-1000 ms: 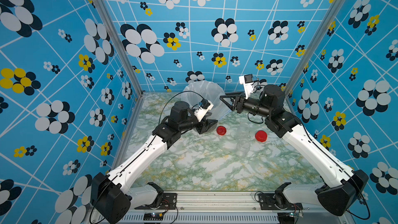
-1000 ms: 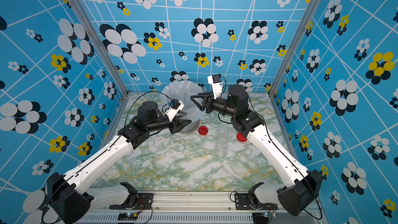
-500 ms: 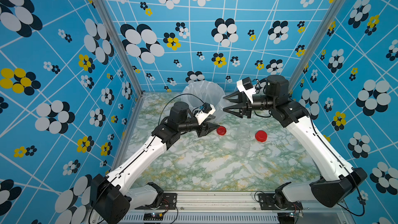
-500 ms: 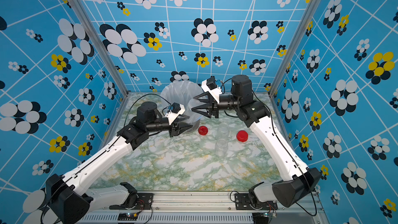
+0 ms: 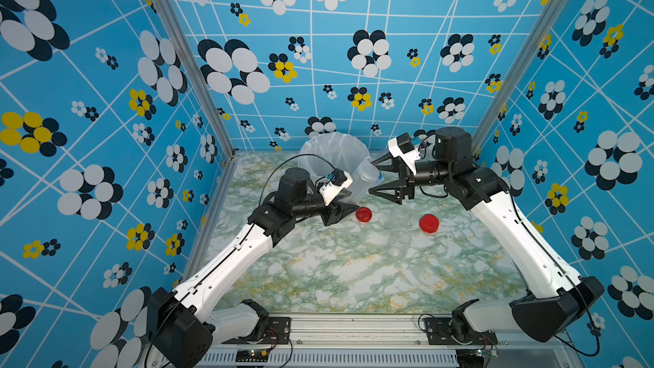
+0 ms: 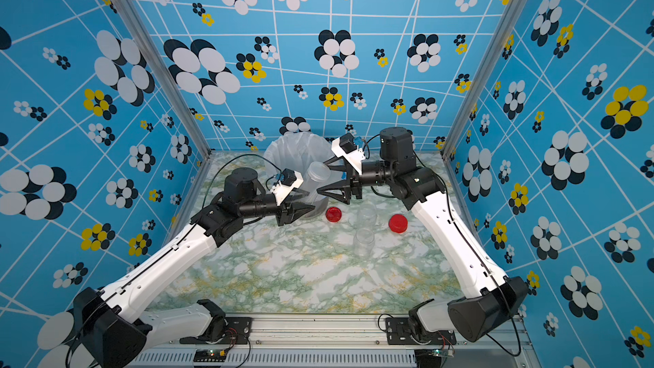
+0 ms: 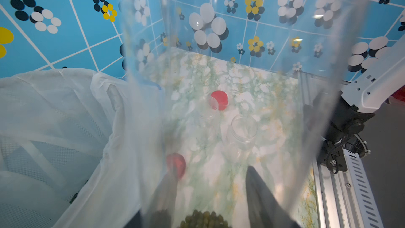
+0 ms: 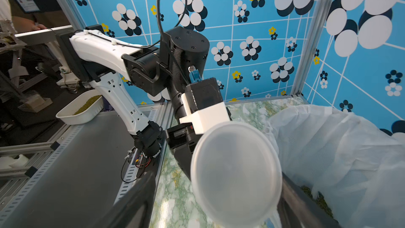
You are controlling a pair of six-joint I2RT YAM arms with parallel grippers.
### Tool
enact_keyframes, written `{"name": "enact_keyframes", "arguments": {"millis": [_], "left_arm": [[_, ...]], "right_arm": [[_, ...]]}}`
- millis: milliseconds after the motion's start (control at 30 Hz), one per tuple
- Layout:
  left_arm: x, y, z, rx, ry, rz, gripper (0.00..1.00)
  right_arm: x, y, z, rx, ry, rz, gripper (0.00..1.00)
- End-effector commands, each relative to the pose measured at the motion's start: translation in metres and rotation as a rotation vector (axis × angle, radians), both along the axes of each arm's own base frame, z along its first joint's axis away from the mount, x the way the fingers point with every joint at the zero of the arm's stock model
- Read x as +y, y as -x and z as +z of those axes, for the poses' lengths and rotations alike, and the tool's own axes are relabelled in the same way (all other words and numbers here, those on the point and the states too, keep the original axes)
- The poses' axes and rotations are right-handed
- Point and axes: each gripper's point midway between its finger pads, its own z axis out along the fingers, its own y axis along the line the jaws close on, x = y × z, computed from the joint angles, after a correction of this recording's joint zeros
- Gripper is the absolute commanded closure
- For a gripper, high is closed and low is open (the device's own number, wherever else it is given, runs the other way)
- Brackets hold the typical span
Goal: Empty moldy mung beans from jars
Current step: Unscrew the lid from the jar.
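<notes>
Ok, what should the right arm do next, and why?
Probably close the right gripper on the whitish lid: its jaws stand open either side of it, and the jar in the left gripper, lid on, holds mung beans.

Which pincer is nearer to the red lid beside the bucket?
Left. The left pincer, gripping the slim jar, sits just beside that red lid; the right pincer is open, higher, around the jar's cap.

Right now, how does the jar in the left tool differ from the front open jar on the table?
The held jar, in the left tool, wears a whitish lid; the table jar is lidless. The held jar contains mung beans; the table jar looks empty. Both are clear.
</notes>
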Motion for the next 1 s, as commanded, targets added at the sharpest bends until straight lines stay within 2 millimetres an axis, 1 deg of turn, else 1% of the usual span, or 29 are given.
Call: {"name": "enact_keyframes", "arguments": {"millis": [0,33,67,133,233,367,533,633,833,900,967], "left_arm": [[0.012,-0.027,0.016,-0.015,0.043,0.136,0.64],[0.012,-0.026,0.017,-0.018,0.044,0.135,0.64],[0.011,-0.026,0.018,-0.021,0.043,0.136,0.64],[0.008,-0.026,0.018,-0.023,0.038,0.134,0.64],[0.005,-0.025,0.014,-0.029,0.016,0.132,0.63],[0.002,-0.025,0.009,-0.03,0.002,0.129,0.64],[-0.001,-0.022,0.01,-0.036,-0.002,0.122,0.64],[-0.001,-0.02,0.01,-0.042,-0.009,0.123,0.64],[0.001,-0.021,0.013,-0.06,-0.011,0.139,0.64],[0.0,-0.021,0.014,-0.06,-0.008,0.138,0.64],[0.0,-0.022,0.013,-0.057,-0.009,0.145,0.64]], "right_arm": [[-0.004,-0.013,0.021,0.079,-0.067,-0.197,0.14],[-0.007,-0.025,0.022,0.103,-0.081,-0.287,0.14],[-0.01,-0.033,0.02,0.123,-0.092,-0.353,0.16],[-0.008,-0.041,0.017,0.145,-0.112,-0.428,0.21],[-0.005,-0.051,0.014,0.178,-0.151,-0.508,0.22],[0.003,-0.057,0.014,0.212,-0.191,-0.514,0.25],[0.001,-0.064,0.014,0.208,-0.214,-0.56,0.29],[0.0,-0.065,0.017,0.204,-0.238,-0.569,0.34],[0.012,-0.068,0.008,0.256,-0.206,-0.526,0.43],[0.012,-0.068,0.006,0.261,-0.201,-0.524,0.48],[0.012,-0.067,0.004,0.265,-0.194,-0.52,0.49]]}}
